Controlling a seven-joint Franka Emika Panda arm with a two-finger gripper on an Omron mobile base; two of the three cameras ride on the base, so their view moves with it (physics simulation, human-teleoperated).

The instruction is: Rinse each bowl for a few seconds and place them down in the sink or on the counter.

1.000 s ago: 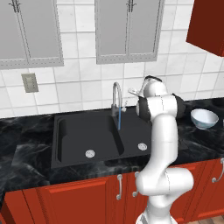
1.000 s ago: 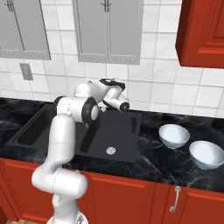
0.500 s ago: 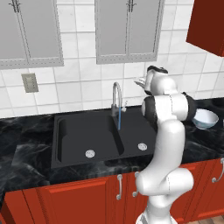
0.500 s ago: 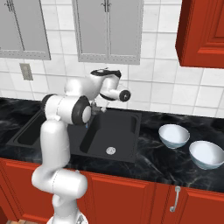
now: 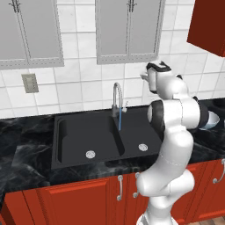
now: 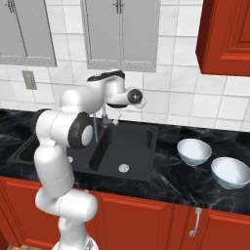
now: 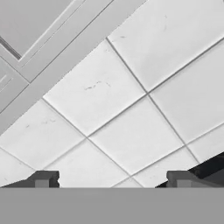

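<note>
Two white bowls tinged pale blue stand upright on the black counter (image 6: 171, 183) right of the sink: one bowl (image 6: 194, 151) nearer the basin, the other bowl (image 6: 231, 172) toward the front right. A sliver of a bowl (image 5: 212, 119) peeks out behind my arm. My gripper (image 6: 141, 100) hangs high above the sink's right basin (image 6: 128, 146), well left of the bowls, and points at the tiled wall. It is open: the fingertips (image 7: 43, 179) stand wide apart with nothing between them. A thin blue stream of water (image 5: 119, 119) runs from the faucet (image 5: 116, 96) into the sink (image 5: 79, 136).
Grey wall cabinets (image 5: 127, 28) hang above the sink and a red cabinet (image 6: 227, 36) hangs above the bowls. An outlet (image 5: 29, 82) sits on the tiles at the left. Red base cabinets (image 6: 146, 222) run below the counter.
My hand has risen from beside the faucet and turned toward the wall tiles, and the jaws have opened. Both bowls stay where they were.
</note>
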